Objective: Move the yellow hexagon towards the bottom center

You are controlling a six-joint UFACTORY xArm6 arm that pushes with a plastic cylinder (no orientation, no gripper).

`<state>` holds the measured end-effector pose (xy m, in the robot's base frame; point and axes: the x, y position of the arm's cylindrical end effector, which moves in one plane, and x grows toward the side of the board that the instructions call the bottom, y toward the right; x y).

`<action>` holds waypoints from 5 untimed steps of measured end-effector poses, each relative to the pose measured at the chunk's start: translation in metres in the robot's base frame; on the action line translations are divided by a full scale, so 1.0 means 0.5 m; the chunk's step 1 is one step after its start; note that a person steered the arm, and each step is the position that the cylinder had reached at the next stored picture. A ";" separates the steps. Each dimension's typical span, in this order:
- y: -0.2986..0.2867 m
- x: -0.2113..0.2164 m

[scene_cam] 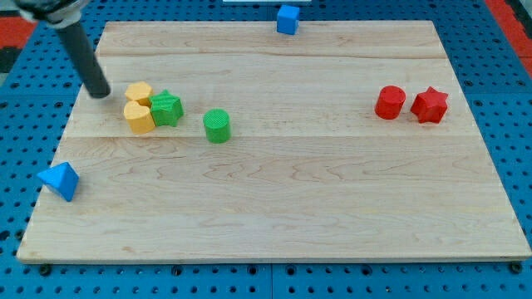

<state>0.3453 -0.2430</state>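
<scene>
Two yellow blocks sit at the board's left. The upper one (pixel 138 92) looks like the yellow hexagon; the lower one (pixel 139 117) is a rounded yellow shape touching it. A green star (pixel 166 108) touches both on their right. My tip (pixel 100 91) is on the board just left of the yellow hexagon, a short gap away. The dark rod rises from it toward the view's top left.
A green cylinder (pixel 217 125) stands right of the green star. A red cylinder (pixel 389 102) and a red star (pixel 430 105) sit at the right. A blue cube (pixel 288 18) is at the top edge. A blue triangular block (pixel 59 179) hangs over the left edge.
</scene>
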 end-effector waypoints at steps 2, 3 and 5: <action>0.155 0.115; 0.164 0.206; 0.226 0.334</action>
